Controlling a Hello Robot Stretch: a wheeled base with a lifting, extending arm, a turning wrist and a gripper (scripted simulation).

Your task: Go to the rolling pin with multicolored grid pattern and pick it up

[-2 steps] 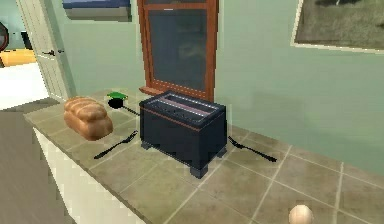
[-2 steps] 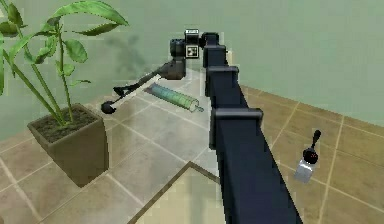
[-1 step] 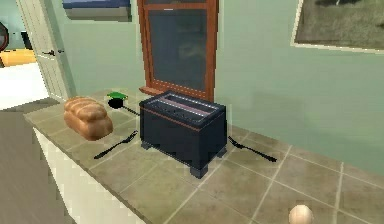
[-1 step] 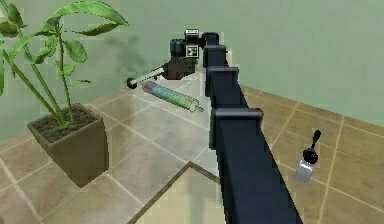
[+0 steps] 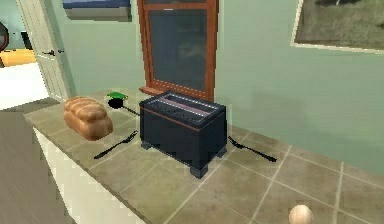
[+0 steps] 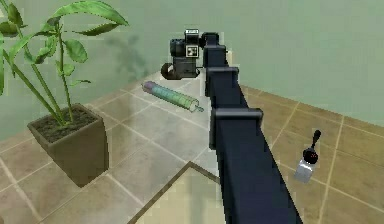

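A long thin rolling pin [image 6: 172, 97] with a pale teal patterned surface lies on the tiled countertop [image 6: 150, 140], slanting down to the right. The dark arm [image 6: 235, 130] rises from the arm side view's bottom edge. At its far end stand the white marked squares, and left of them the gripper [image 6: 176, 70]. The gripper appears just above the rolling pin in the picture, against the green wall. I cannot tell whether it holds anything.
A potted plant [image 6: 60, 130] in a dark square pot stands at the arm side view's left. A small dark-topped shaker [image 6: 309, 160] stands right of the arm. The forward view has a dark toaster [image 5: 183, 128], a bread loaf [image 5: 88, 117], dark cutlery [image 5: 116, 146], an egg [image 5: 301, 214] and a window [image 5: 178, 45].
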